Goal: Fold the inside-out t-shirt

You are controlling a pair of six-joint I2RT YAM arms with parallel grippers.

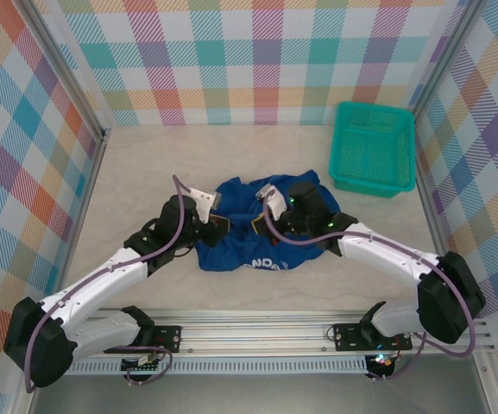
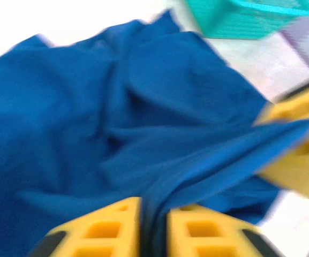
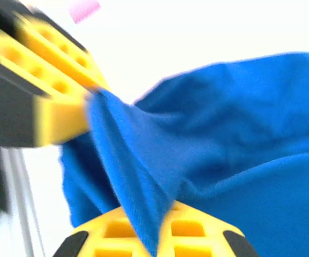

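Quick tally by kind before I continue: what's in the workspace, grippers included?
blue t-shirt: 1
teal mesh basket: 1
grippers: 2, the left gripper and the right gripper, each pinching shirt cloth
Total: 4

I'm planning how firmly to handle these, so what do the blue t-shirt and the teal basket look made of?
The blue t-shirt looks like soft matte fabric, likely cotton knit: it drapes and creases in loose folds. The teal basket looks like rigid moulded plastic: open mesh walls and floor, a solid rim, and one even colour.
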